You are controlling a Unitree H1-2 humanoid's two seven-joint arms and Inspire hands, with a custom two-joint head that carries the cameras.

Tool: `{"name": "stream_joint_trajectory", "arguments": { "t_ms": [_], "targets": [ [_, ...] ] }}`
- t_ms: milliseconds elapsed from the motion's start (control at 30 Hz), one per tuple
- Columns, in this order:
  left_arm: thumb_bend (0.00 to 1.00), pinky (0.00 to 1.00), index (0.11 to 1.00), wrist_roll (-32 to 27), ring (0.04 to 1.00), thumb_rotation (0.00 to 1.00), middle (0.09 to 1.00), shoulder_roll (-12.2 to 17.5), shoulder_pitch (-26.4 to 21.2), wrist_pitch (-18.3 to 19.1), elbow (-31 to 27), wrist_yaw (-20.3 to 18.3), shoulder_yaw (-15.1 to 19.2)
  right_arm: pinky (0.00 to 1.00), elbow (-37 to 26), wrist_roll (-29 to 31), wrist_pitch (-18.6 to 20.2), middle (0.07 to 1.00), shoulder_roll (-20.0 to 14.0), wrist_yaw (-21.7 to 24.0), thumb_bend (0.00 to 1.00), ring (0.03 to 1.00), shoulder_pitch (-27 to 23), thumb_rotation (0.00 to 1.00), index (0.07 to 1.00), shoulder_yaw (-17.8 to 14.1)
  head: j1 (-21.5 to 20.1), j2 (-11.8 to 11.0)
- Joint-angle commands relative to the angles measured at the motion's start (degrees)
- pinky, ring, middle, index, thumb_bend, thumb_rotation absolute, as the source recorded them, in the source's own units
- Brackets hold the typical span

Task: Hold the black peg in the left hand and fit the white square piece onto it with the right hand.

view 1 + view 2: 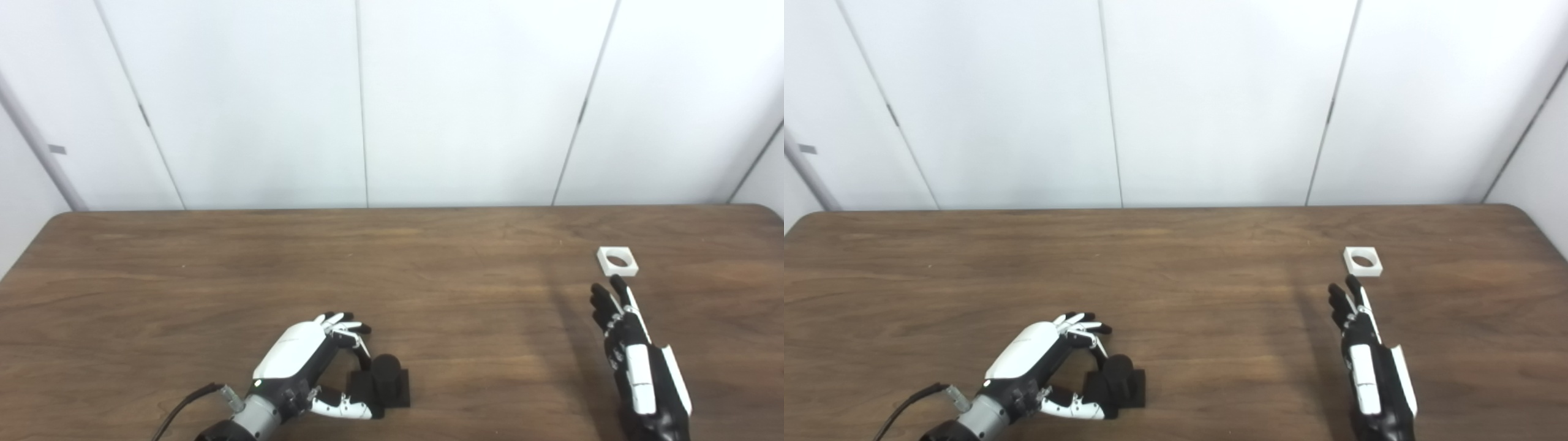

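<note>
White square piece [617, 260] lies flat just beyond right robot hand [637, 361], whose fingers are extended, holding nothing. Left robot hand [306, 361] holds black peg [384, 383] by its base, between thumb and index finger.

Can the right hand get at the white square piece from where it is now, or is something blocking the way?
Probably yes. The right hand is open, its fingers pointing toward the white square piece, which lies flat just beyond them. Only bare table lies between them.
</note>
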Motion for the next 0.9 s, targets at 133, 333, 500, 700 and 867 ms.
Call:
{"name": "stream_joint_trajectory", "arguments": {
  "t_ms": [133, 333, 500, 700, 867],
  "targets": [
    [0.52, 1.00, 0.486, 2.04, 0.942, 0.05, 0.831, -1.26, 0.99, -0.93, 2.10, 0.95, -1.29, 0.93, 3.33, -4.09, -0.44, 0.903, 3.61, -2.54, 0.45, 0.920, 3.28, 0.84, 0.927, 1.75, -0.59, 0.43],
    [0.52, 1.00, 0.487, 5.40, 0.928, 0.05, 0.827, -2.29, 1.08, -1.03, 3.80, 3.07, -1.85, 0.76, 2.29, -13.20, 0.52, 0.780, 4.25, -7.90, 0.50, 0.797, 3.39, 0.31, 0.758, 1.49, -1.91, 0.77],
    [0.52, 1.00, 0.487, 5.27, 0.923, 0.05, 0.823, -2.24, 0.67, -2.28, 5.80, 4.16, -1.55, 0.72, 4.30, -15.69, -1.75, 0.766, 4.69, -10.10, 0.56, 0.772, 2.24, 0.12, 0.728, 1.59, -5.06, 0.23],
    [0.52, 1.00, 0.487, 5.65, 0.912, 0.05, 0.820, -1.26, -0.48, -1.87, 6.58, 3.06, -1.40, 0.69, 3.81, -20.88, -1.00, 0.747, 4.99, -13.09, 0.63, 0.740, 0.13, 0.13, 0.729, 2.24, -8.41, -0.07],
    [0.52, 1.00, 0.487, 5.35, 0.900, 0.05, 0.811, -0.49, -1.30, -3.00, 7.99, 3.61, -1.17, 0.70, 3.09, -23.27, 0.59, 0.739, 5.28, -14.98, 0.64, 0.738, -1.82, 0.15, 0.718, 1.48, -11.32, -0.75]
  ]
}}
